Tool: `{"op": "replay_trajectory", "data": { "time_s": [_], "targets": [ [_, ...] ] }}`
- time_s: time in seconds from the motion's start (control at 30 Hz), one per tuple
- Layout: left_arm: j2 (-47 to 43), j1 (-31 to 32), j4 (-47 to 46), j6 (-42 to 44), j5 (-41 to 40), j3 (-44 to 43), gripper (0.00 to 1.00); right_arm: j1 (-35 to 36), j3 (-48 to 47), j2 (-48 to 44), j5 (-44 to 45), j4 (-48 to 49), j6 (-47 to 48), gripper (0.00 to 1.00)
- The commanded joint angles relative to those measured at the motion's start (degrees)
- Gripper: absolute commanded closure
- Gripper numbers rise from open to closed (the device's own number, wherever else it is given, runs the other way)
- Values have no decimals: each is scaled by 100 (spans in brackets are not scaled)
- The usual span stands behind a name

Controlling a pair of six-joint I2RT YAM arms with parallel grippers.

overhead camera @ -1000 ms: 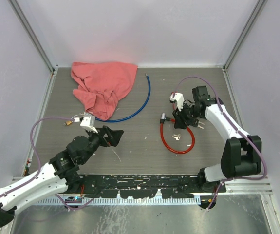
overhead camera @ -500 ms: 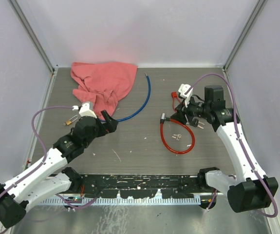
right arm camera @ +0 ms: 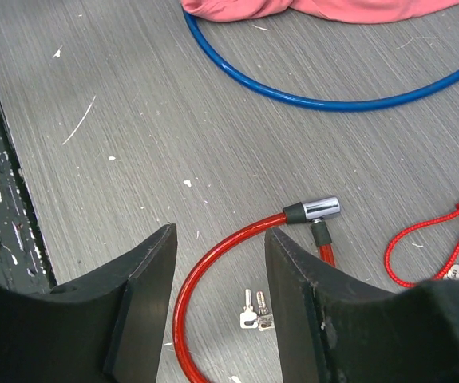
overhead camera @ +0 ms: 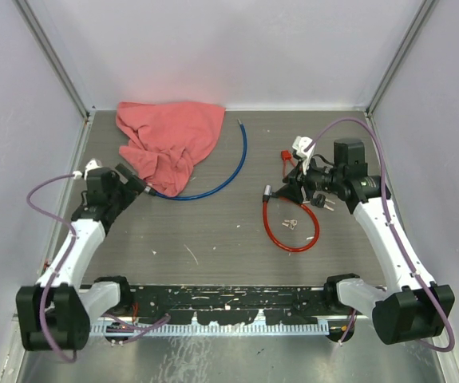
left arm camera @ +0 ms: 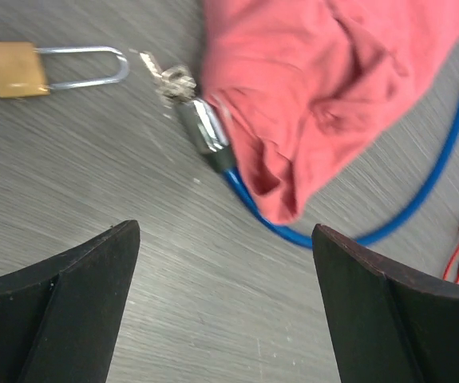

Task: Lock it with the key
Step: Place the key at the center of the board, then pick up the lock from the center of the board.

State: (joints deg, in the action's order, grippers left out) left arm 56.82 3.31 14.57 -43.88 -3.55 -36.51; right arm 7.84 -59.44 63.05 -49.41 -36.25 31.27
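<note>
The table [overhead camera: 213,231] has a grey surface with a fine wood grain, some white scratches and small specks. At its far left lies a crumpled pink cloth [overhead camera: 169,144]. A blue cable lock [overhead camera: 233,171] curves out from under the cloth, and its metal head [left arm camera: 205,128] lies at the cloth's edge. Near that head lie a brass padlock [left arm camera: 12,69] and a small bunch of keys [left arm camera: 169,78]. On the right side a red cable lock [right arm camera: 237,233] makes a closed loop, with two keys [right arm camera: 253,313] inside it. A thin red cord [right arm camera: 429,239] lies just beside.
</note>
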Motion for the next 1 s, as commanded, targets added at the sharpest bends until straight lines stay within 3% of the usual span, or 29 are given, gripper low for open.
{"op": "replay_trajectory", "data": {
  "time_s": [0.0,0.1,0.27,0.43,0.7,0.97],
  "targets": [
    [615,-925,-350,259,1053,-544,11,60,4,-15,-164,232,-68,46],
    [945,-1214,53,375,635,-858,12,60,36,13,-145,262,-66,46],
    [1242,-1276,419,416,-449,-1034,32,60,32,161,-9,262,-68,46],
    [1861,-1286,492,371,-923,-1181,44,149,49,270,44,260,-51,46],
    [2273,-1361,-141,430,-1191,-826,43,220,59,355,133,246,-28,46],
    [2792,-1480,-17,570,-1227,-1104,41,277,46,380,142,206,6,46]
  ]
}}
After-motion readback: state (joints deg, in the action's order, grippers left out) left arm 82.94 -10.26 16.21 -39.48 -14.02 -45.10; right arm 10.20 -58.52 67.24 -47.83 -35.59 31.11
